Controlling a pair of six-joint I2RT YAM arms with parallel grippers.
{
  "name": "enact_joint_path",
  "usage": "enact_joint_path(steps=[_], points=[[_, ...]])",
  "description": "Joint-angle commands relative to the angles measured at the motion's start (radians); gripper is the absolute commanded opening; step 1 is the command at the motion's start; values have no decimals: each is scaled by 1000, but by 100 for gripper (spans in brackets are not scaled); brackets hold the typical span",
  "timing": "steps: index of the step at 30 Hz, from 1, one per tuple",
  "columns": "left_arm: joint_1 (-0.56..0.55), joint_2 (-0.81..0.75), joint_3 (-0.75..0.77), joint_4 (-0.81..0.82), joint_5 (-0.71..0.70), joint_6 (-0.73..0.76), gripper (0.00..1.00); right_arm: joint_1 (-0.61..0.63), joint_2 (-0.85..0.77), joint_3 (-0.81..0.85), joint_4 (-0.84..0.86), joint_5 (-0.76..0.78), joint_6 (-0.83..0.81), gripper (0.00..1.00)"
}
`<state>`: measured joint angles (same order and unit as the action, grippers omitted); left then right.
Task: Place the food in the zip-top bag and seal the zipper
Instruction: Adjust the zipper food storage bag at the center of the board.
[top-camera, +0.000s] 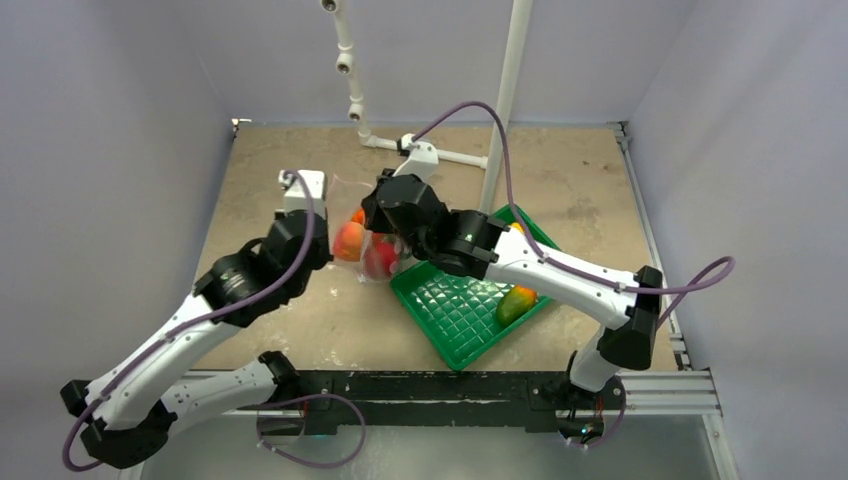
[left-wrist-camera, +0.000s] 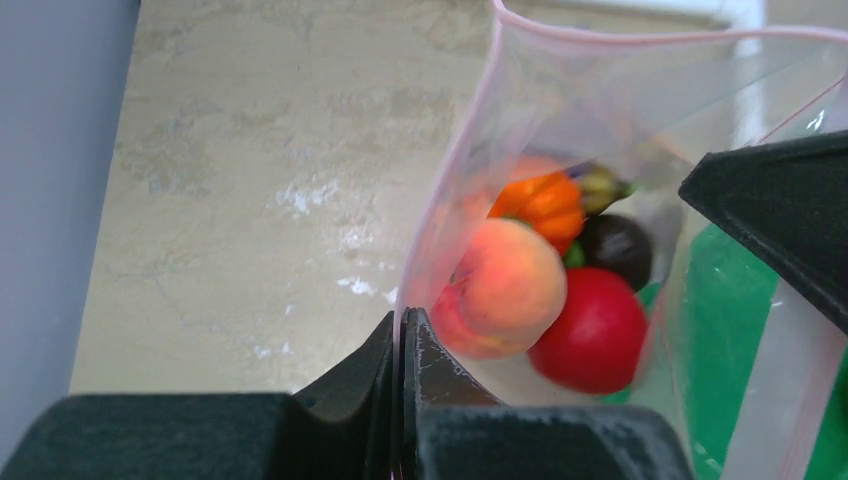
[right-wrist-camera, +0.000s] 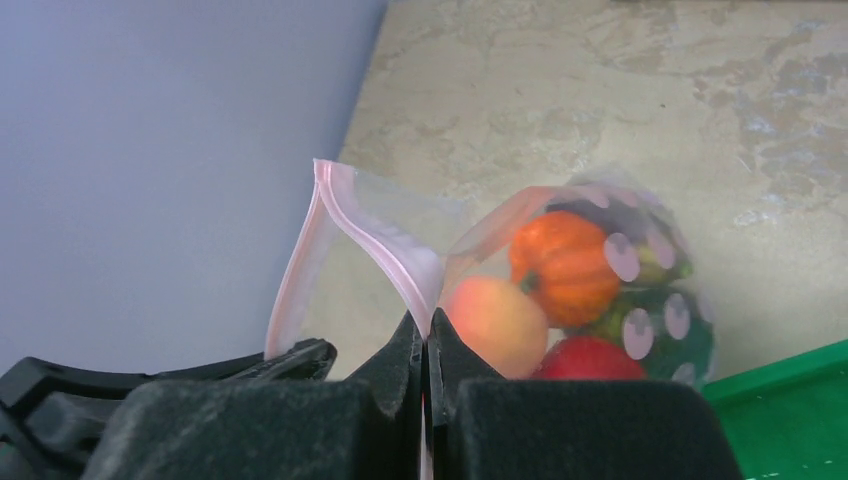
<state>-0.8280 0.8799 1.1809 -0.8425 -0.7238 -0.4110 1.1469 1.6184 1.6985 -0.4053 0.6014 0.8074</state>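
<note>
Pinching the zipper of the zip-top bag at two spots, the left gripper and right gripper are both clamping tight on the pink strip, holding the bag's mouth up just left of the green ribbed tray. A peach, red tomato, orange fruit and purple eggplant are sitting inside. A mango is lying in the tray. From above, the right arm's wrist is blocking much of the bag.
</note>
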Motion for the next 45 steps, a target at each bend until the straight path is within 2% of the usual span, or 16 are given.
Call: enact_joint_path(steps=[1,5,9,16,22,32,37,45], points=[[-4,92,-115,34,-12,-39,0,2,72,-68,10,-33,31,0],[-2,158,-150,65,31,-42,0,2,109,-93,2,-40,44,0],[0,215,-113,72,56,-33,0,2,96,-72,-21,-20,46,0],[0,132,7,85,39,-20,0,3,-14,-19,-21,30,19,0],[1,50,-62,91,-45,-42,0,-1,-73,-111,15,28,46,0],[11,74,-189,90,-92,-92,0,-86,-36,-323,103,-70,93,0],[21,123,-125,80,-78,-62,0,-90,-16,-271,42,-38,109,0],[22,77,66,50,-176,21,0,-90,-84,-167,48,-18,40,0]])
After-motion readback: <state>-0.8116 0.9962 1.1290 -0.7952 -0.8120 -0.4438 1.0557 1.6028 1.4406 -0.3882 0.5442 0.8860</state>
